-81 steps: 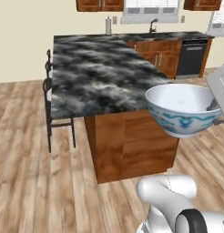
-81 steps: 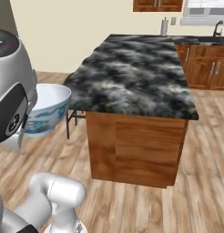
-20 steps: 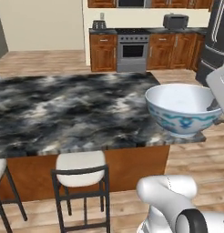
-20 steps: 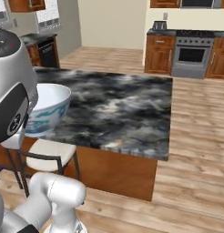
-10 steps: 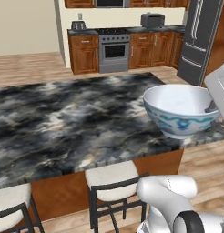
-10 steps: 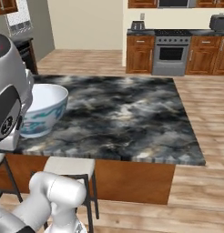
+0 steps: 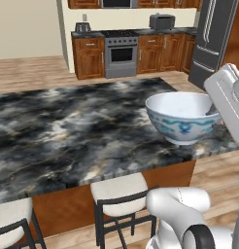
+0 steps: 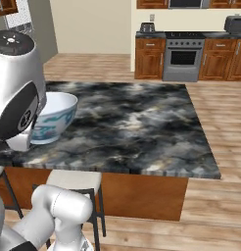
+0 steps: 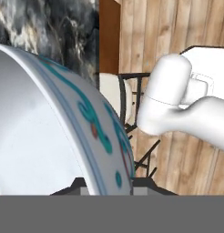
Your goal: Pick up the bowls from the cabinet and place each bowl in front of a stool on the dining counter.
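We are carrying the round white bowl with the blue-teal pattern [image 7: 181, 118], its wall pinched between the two dark fingers of our hand [image 9: 110, 190], one finger inside the rim and one outside. The bowl hangs upright above the near edge of the large dining counter with the black-and-grey marbled stone top [image 7: 68, 131], not yet resting on it as far as we can judge. Over the last few seconds our base has driven round the counter: the view has swung from its short end to its long side, and the cream-cushioned stool with the thin black frame [image 7: 119, 192] has come to stand just below the counter's edge, a little to the left of the bowl; a second like stool [image 7: 12, 219] shows further left along the same edge. The bowl has kept its place against our arm throughout, so the grip has held. That puts us, we judge, close to the setting-down step: the bowl needs shifting slightly towards the near stool, then lowering onto the stone before the fingers part.
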Robot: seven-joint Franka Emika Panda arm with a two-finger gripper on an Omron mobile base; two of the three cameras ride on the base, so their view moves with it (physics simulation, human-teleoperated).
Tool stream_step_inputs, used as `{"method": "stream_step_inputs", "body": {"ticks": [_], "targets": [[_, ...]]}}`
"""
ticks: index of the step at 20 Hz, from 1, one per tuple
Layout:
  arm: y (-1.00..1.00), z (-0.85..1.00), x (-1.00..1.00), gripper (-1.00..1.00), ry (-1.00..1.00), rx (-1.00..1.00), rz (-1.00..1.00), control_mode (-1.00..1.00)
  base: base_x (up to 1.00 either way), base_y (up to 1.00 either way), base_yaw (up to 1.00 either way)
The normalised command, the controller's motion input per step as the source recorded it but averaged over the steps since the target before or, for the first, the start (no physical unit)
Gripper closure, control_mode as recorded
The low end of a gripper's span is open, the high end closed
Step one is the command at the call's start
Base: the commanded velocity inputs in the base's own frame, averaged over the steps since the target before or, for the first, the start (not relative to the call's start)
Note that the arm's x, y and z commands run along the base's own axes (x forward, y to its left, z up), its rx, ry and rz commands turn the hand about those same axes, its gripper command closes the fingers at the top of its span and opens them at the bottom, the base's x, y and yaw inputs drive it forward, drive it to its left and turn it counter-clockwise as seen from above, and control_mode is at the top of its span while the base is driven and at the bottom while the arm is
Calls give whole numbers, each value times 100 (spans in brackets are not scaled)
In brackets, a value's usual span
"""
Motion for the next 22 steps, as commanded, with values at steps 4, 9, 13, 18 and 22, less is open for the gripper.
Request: {"method": "stream_step_inputs", "body": {"ticks": [4, 9, 13, 18, 22], "targets": [[37, -60, 100, 100, 4, 0, 4, -100, 0, 0, 0], [42, -78, 100, 100, 2, 0, 1, -100, 0, 0, 0], [16, -71, 87, 100, 0, 0, 2, -100, 0, 0, 0], [0, -50, 59, 100, 0, 0, 3, -100, 0, 0, 0], [2, -33, 51, 100, 0, 0, 1, -100, 0, 0, 0]]}}
